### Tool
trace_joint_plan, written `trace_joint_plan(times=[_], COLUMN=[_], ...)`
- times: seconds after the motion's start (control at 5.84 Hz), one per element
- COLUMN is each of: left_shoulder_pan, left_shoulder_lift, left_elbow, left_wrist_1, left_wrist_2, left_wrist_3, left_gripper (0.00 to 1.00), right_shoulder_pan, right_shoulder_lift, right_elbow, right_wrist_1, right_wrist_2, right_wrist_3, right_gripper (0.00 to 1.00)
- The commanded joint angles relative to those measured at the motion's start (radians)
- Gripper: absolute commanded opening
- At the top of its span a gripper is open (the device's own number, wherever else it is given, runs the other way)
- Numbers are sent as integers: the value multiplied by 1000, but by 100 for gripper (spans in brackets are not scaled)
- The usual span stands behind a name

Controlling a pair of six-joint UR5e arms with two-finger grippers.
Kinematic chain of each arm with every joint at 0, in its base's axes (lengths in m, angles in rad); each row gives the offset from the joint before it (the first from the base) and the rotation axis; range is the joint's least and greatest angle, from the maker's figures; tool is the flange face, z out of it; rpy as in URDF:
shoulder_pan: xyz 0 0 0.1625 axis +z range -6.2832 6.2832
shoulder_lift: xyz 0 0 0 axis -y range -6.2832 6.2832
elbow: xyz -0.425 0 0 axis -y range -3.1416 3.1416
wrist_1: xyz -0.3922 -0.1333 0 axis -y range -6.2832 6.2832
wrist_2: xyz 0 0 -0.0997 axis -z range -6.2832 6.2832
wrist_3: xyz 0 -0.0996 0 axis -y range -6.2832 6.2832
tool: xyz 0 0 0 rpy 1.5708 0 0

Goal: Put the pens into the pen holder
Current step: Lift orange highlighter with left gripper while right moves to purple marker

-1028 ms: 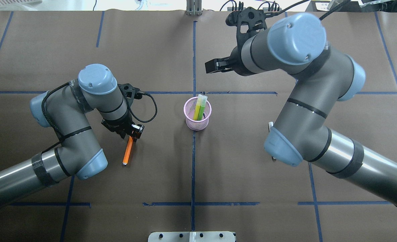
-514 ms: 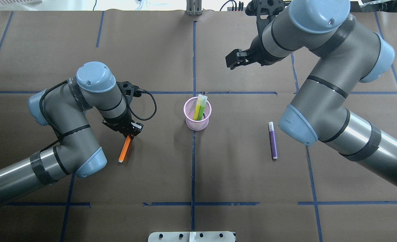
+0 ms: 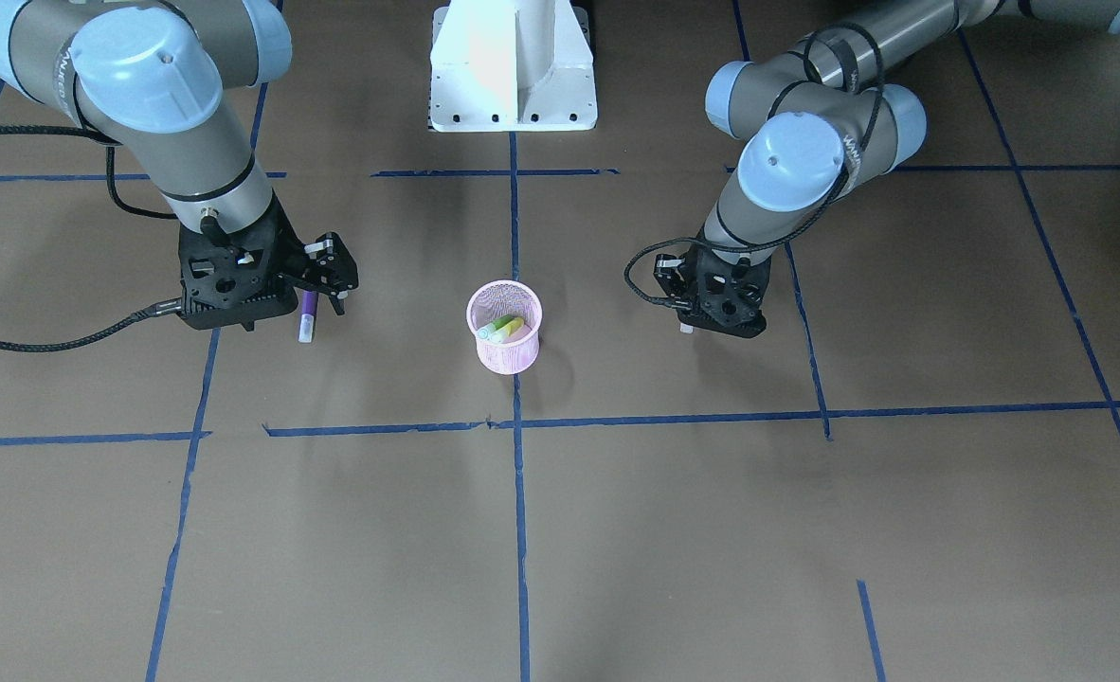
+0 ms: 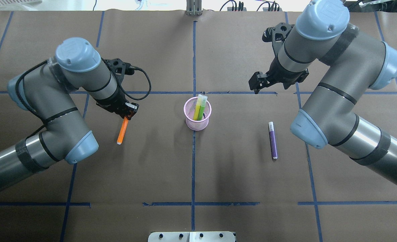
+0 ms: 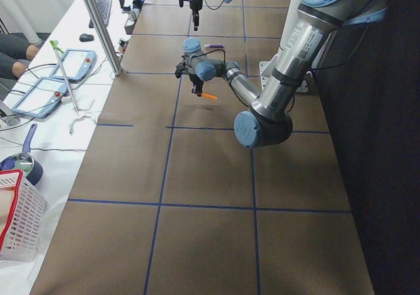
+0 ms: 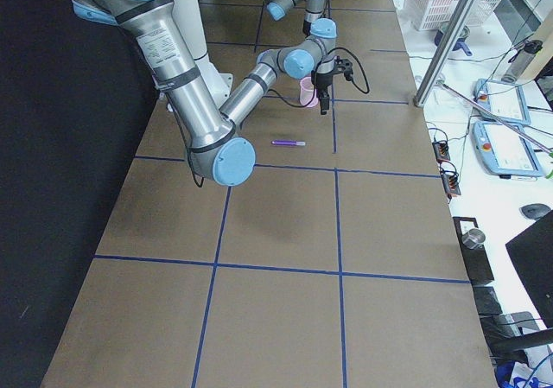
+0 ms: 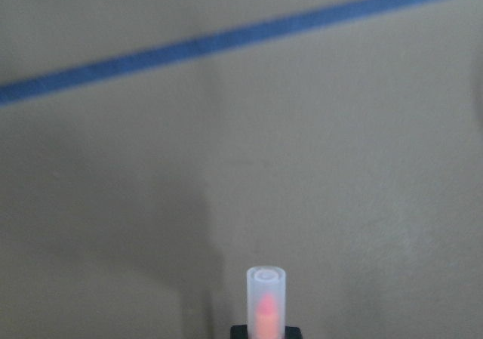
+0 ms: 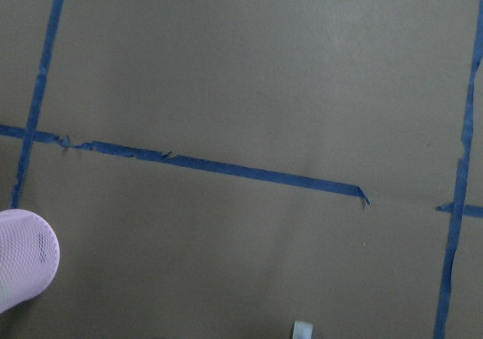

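My left gripper is shut on the cap end of the orange pen and holds it tilted above the table, left of the pink mesh pen holder. The left wrist view shows the pen's pale cap end-on over bare paper. The holder has a green and a yellow pen standing in it. The purple pen lies on the table to the holder's right. My right gripper is open and empty, in the air beyond the purple pen. The front view shows its spread fingers over the purple pen.
Brown paper with blue tape lines covers the table. The white robot base stands at the robot's side. The right wrist view shows the holder's rim at the lower left. A metal plate sits at the near edge.
My left gripper has lifted the orange pen off the table and carried it farther from the robot. My right arm has swung right, uncovering the purple pen, then come down toward it.
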Motion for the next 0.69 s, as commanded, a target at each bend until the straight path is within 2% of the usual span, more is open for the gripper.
trace_joint_plan(times=[0.0, 0.17, 0.34, 0.51], left_shoulder_pan=[-16, -16, -18, -18], left_shoulder_lift=[-29, -76, -98, -101], left_elbow=[-50, -56, -73, -94], left_wrist_1=[-2, -22, -69, -97], left_wrist_2=[72, 126, 178, 224], left_wrist_3=[-6, -55, -84, -103], left_gripper=[0, 0, 0, 0], right_shoulder_pan=[-1, -38, -60, -65], right_shoulder_lift=[0, -29, -40, -57], right_elbow=[24, 12, -38, -122], right_wrist_1=[-142, -132, -81, 47], right_wrist_2=[96, 89, 86, 84], right_wrist_3=[-3, -6, -6, 3], right_gripper=[100, 100, 100, 100])
